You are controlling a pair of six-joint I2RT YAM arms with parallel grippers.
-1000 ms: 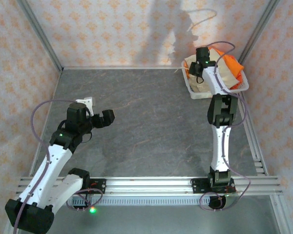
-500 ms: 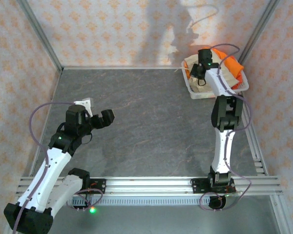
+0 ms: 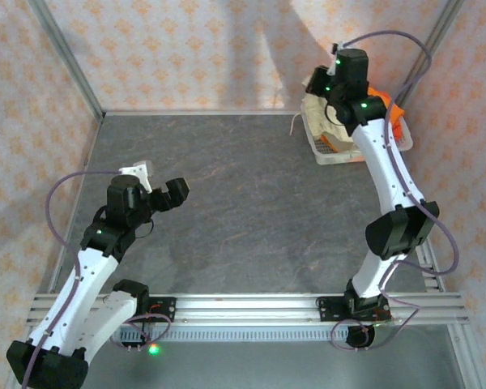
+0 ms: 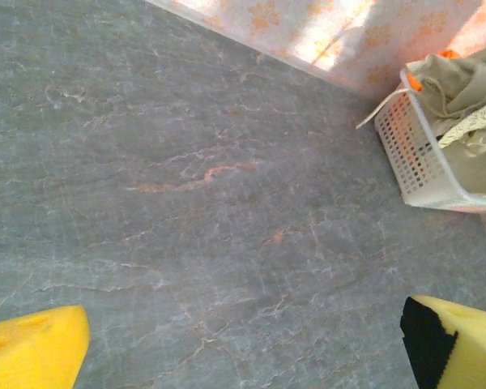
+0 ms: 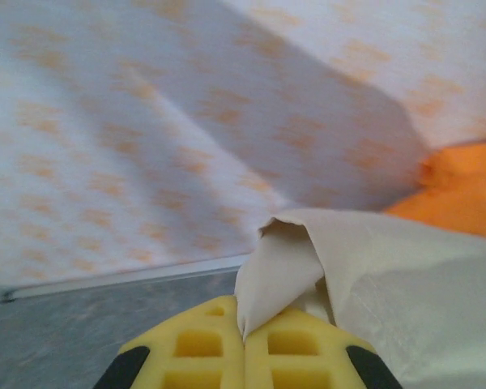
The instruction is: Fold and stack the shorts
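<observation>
The pale beige shorts [image 5: 373, 275] are pinched by a fold between the yellow pads of my right gripper [image 5: 245, 334], which is shut on them. From above, the right gripper [image 3: 327, 87] is raised over the white mesh basket [image 3: 332, 154], with the beige shorts [image 3: 317, 107] hanging under it. Orange shorts [image 3: 394, 113] lie in the basket behind, and they show as an orange patch [image 5: 462, 186] past the beige cloth. My left gripper [image 3: 158, 181] hovers open over the bare grey table at the left, with nothing between its yellow fingers [image 4: 32, 348].
The basket [image 4: 413, 162] stands in the far right corner against the patterned wall, with a white drawstring [image 4: 377, 113] hanging over its rim. Patterned walls close in the table on three sides. An aluminium rail [image 3: 243, 306] runs along the near edge.
The right gripper has closed on the beige shorts in the basket and the right arm has risen, lifting the cloth. The left arm has barely shifted.
</observation>
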